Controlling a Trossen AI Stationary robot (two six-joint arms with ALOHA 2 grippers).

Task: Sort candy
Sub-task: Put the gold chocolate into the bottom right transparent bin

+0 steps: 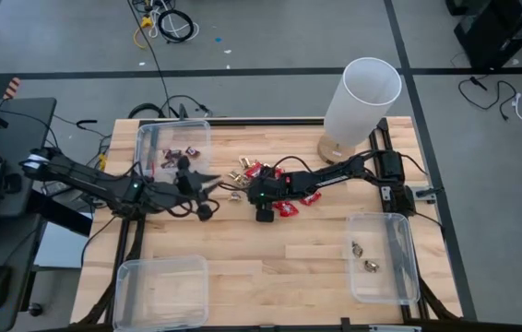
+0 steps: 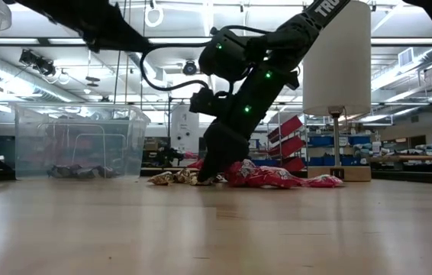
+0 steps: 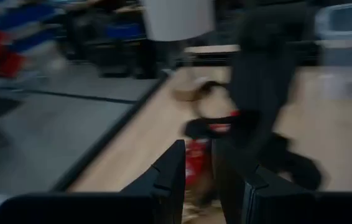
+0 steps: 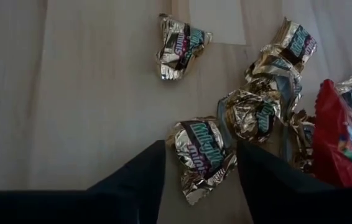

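The candy (image 1: 270, 184) lies in a loose heap at the table's middle: red packets (image 2: 269, 174), gold-foil pieces (image 4: 254, 115) and scattered wrappers. My right gripper (image 4: 201, 146) slants down at the heap's left end, open. One finger stands on each side of a gold-foil piece (image 4: 202, 152) that lies flat on the wood; I cannot tell whether they touch it. In the low view its tips (image 2: 208, 177) are down at the tabletop. My left gripper (image 1: 210, 184) hangs above the table just left of the heap, pointing toward it. The left wrist view is blurred.
A clear bin (image 1: 150, 134) at the far left holds dark bars (image 1: 180, 155). A second clear bin (image 1: 123, 277) stands at the near left. A third (image 1: 355, 235) at the near right holds gold pieces (image 1: 364, 258). A tall white cylinder (image 1: 362, 92) stands far right.
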